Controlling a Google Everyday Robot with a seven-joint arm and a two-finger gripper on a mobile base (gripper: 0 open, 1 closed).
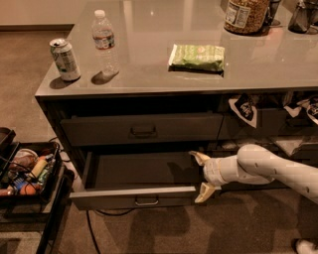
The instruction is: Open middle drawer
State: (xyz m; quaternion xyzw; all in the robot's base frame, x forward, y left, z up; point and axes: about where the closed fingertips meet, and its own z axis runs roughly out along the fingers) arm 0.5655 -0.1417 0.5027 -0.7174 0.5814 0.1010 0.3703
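The middle drawer (134,197) is a wide dark-grey drawer with a low flat front and a small bar handle (146,201). It stands pulled out, showing a plain grey inside (144,168). My gripper (201,176) is open and empty at the drawer's right end. One fingertip (198,157) is over the drawer's back right corner, and the other (204,193) is in front of the right end of the drawer front. The white arm (263,166) comes in from the right. The taller-fronted drawer (143,130) above is shut.
On the counter (278,69) stand a soda can (64,59), a water bottle (105,42), a green snack bag (197,57) and a jar (246,15). A black cart (25,171) of small items stands at the left. Narrower drawers with cloth (246,110) are at the right.
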